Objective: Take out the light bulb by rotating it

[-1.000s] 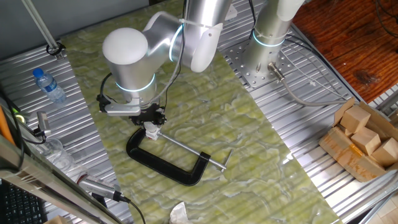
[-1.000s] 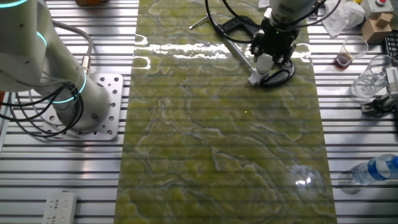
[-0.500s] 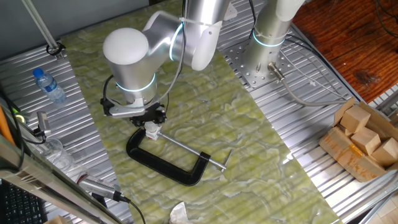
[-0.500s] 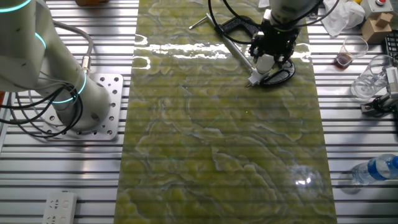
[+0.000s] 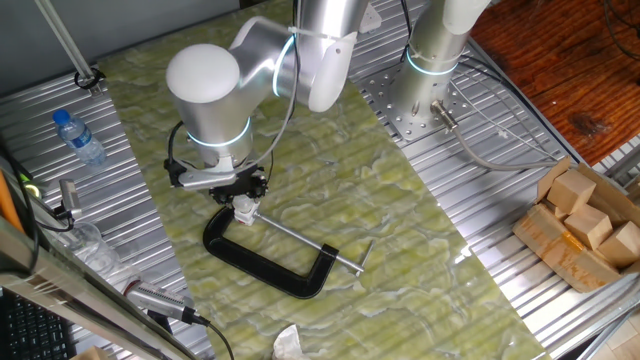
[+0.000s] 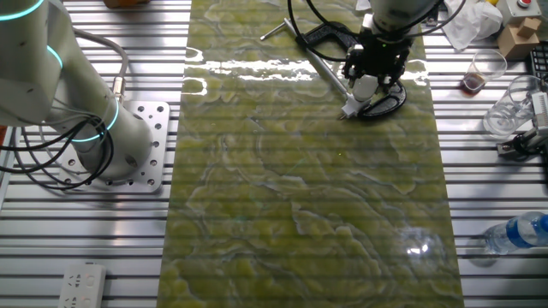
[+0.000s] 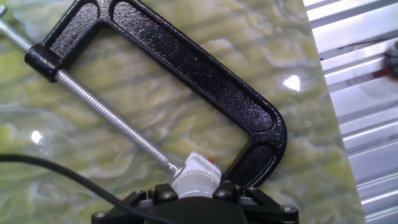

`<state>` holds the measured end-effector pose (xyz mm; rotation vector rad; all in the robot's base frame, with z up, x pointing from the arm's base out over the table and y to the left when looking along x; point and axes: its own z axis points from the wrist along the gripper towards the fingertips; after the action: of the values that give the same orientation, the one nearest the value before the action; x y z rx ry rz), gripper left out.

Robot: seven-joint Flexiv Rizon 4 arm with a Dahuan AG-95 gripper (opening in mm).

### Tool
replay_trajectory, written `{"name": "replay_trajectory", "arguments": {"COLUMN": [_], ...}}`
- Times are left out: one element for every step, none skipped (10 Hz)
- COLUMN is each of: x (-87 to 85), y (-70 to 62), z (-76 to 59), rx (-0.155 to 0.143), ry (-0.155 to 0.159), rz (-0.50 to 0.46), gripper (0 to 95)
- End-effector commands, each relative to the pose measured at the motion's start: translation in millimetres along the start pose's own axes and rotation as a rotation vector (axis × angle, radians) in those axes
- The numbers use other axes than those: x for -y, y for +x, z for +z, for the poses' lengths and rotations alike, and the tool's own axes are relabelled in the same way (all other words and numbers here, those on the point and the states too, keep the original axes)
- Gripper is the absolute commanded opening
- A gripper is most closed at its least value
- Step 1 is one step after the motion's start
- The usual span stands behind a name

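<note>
Where claw [image 6: 374, 79] grips — light bulb between fingers.

Gripper [image 6: 374, 79] low at upper right of green mat [image 6: 300, 197], hemmed by black C-clamp [image 5: 262, 262]: frame curves just below, threaded screw [image 7: 106, 115] runs off diagonally beside it. Mat centre and lower part open. Clutter on slats at frame edges: water bottle [image 5: 77, 136], plastic cups [image 6: 514, 107], second arm base [image 6: 111, 145].
</note>
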<state>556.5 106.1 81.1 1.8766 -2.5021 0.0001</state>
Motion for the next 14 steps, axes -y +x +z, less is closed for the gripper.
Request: {"name": "replay_trajectory", "arguments": {"x": [0.2, 0.3, 0.3, 0.4, 0.8, 2.1, 3.7, 4.7, 4.9, 4.9, 5.1, 5.4, 5.7, 5.7], "y": [0.1, 0.0, 0.0, -0.1, -0.4, -1.4, -2.1, -2.4, -2.5, -2.5, -2.2, -1.5, -1.0, -0.9], "z": [-0.1, -0.2, -0.2, -0.3, -0.6, -2.0, -3.3, -4.2, -4.3, -4.4, -4.5, -4.7, -4.9, -4.9], "rx": [0.005, 0.005, 0.004, 0.003, 0.004, 0.008, 0.008, 0.005, 0.01, 0.009, 0.009, 0.009, 0.01, 0.015], "ry": [0.0, 0.0, 0.002, 0.003, 0.003, 0.002, 0.001, 0.0, -0.004, -0.007, -0.01, -0.011, -0.013, -0.018], "rz": [0.012, 0.013, 0.011, 0.01, 0.02, 0.071, 0.133, 0.214, 0.302, 0.355, 0.449, 0.565, 0.68, 0.766], "gripper": [57.0, 57.0, 57.0, 57.0, 57.0, 57.0, 57.0, 57.0, 57.0, 57.0, 76.0, 76.0, 76.0, 76.0]}}
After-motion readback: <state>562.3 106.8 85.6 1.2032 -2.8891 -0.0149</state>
